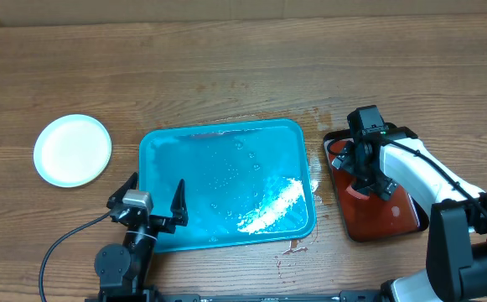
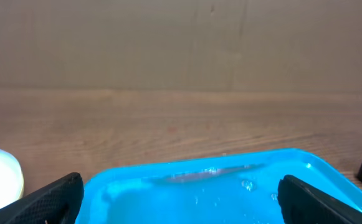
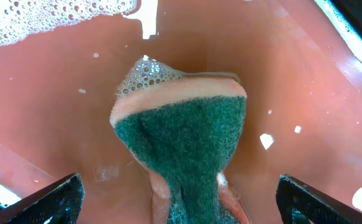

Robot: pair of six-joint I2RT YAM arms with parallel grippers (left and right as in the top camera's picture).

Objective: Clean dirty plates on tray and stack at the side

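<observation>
The turquoise tray lies mid-table, wet, with white foam at its front right and no plates on it. A pale round plate with a whitish top rests on the bare wood to the tray's left. I cannot tell whether others lie under it. My left gripper stands open over the tray's front left corner, nothing between its fingers. In the left wrist view the tray rim fills the bottom and the plate peeks in at left. My right gripper is open over a soapy green-and-orange sponge.
A black tray with a red pad sits right of the turquoise tray, under my right gripper. Water drops and a reddish smear mark the wood at the tray's front right corner. A cardboard wall runs along the back.
</observation>
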